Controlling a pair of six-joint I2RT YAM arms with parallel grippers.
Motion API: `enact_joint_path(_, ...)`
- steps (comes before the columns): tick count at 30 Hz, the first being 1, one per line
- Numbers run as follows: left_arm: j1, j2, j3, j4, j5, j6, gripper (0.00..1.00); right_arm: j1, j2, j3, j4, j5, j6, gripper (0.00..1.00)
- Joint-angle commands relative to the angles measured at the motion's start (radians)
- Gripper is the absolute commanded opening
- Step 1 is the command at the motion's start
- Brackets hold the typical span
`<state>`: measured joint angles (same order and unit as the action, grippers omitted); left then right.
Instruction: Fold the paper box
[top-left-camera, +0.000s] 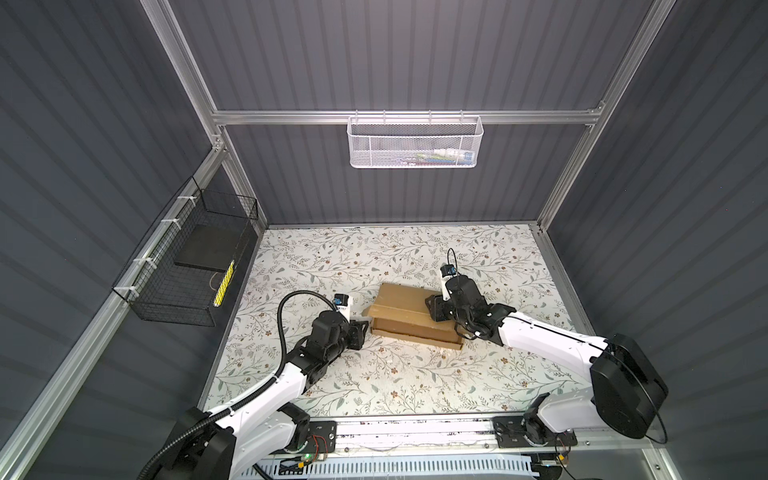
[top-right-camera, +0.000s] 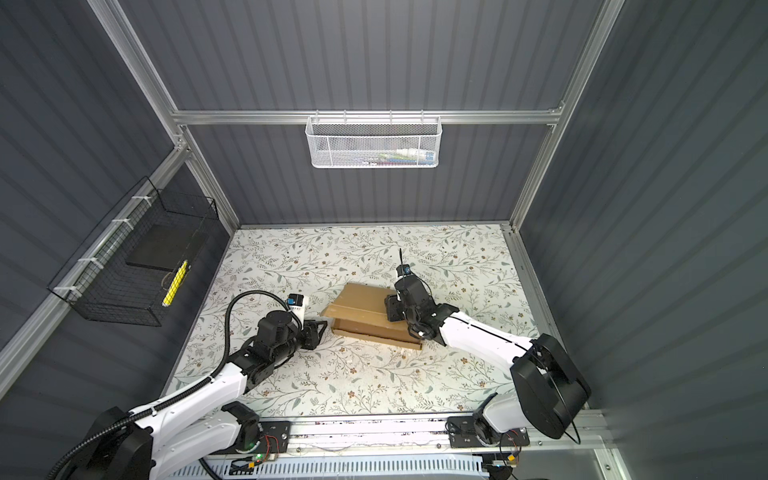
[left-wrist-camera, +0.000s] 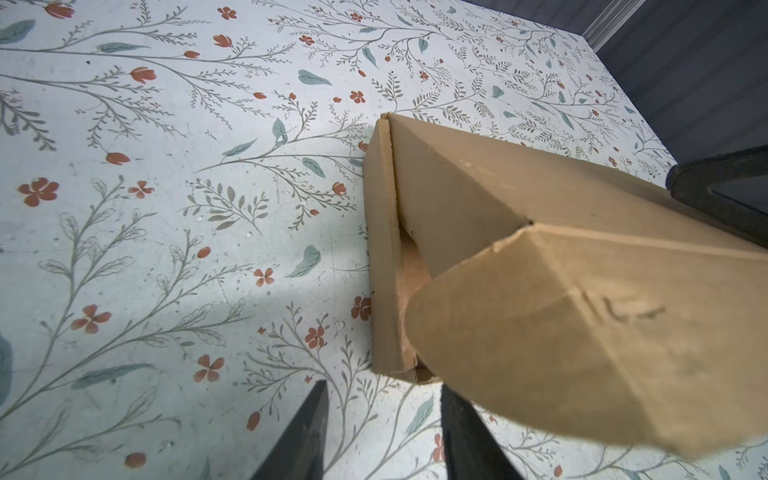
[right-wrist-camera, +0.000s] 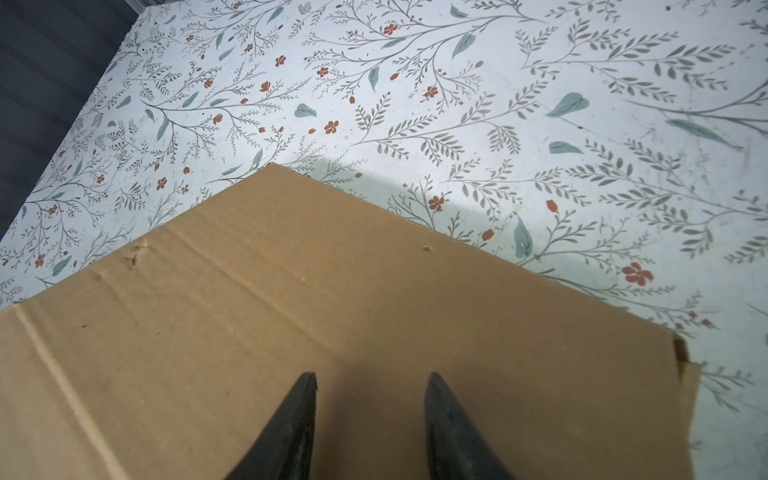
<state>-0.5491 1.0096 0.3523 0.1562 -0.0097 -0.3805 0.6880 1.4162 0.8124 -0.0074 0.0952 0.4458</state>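
Note:
The paper box is a shallow brown cardboard mailer lying mid-table, its lid lowered over the tray. A rounded side flap sticks out at the box's left end, outside the end wall. My left gripper is open just off that end, low over the table, with nothing between its fingers. My right gripper is open over the lid near its right end, fingertips at the cardboard and nothing held. Whether they press on it I cannot tell.
A white mesh basket hangs on the back rail. A black wire basket with a dark pad and a yellow item hangs on the left wall. Grey walls enclose the floral table; both arm bases sit on the front rail.

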Motion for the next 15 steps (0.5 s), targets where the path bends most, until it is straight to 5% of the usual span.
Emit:
enact_joint_path(1,-0.003,-0.02,-0.001,-0.04,-0.027,-0.018,0.45,0.002,0.007,-0.014,0.013,-0.003,0.011,0.45)
enact_joint_path(15,-0.004,-0.135,0.053,-0.198,-0.147,-0.092,0.46,0.002,0.024,-0.046,0.024,-0.007,0.029,0.44)
